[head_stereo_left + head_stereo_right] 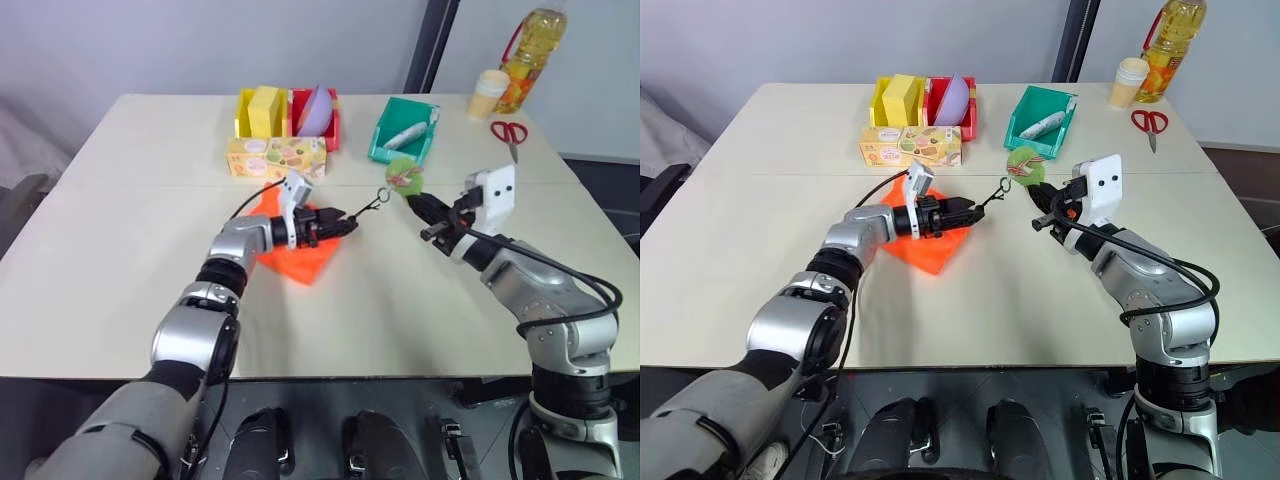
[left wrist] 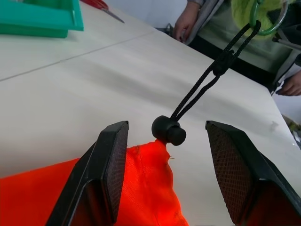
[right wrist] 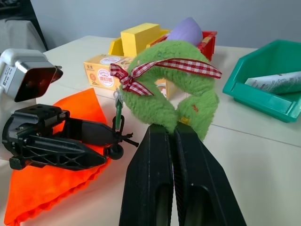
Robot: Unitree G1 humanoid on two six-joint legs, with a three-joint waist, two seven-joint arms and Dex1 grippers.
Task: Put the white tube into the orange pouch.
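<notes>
Presently my left end effector (image 1: 345, 222) stands spread over the drawn corner of the orange pouch (image 1: 300, 258), its fingers (image 2: 113, 165) either side of the black cord stopper (image 2: 168, 130) without touching it. The pouch hangs by its cord, mouth gathered shut as far as I can judge. My right end effector (image 3: 171, 134) is pressed together on the green fuzzy wreath tag (image 3: 174, 70), holding it above the counter so the dark cord (image 2: 207, 84) runs from it down to the stopper. Farther back, the white tube (image 1: 408, 133) rests in the teal bin (image 1: 385, 135), well apart from both arms. Behind and beside it stand a yellow bin (image 1: 262, 110), a red bin (image 1: 318, 110), red scissors (image 1: 510, 132) and an oil bottle (image 1: 530, 55). Assessment: pouch not yet opened, tube untouched; opening, fetching and inserting all remain.
</notes>
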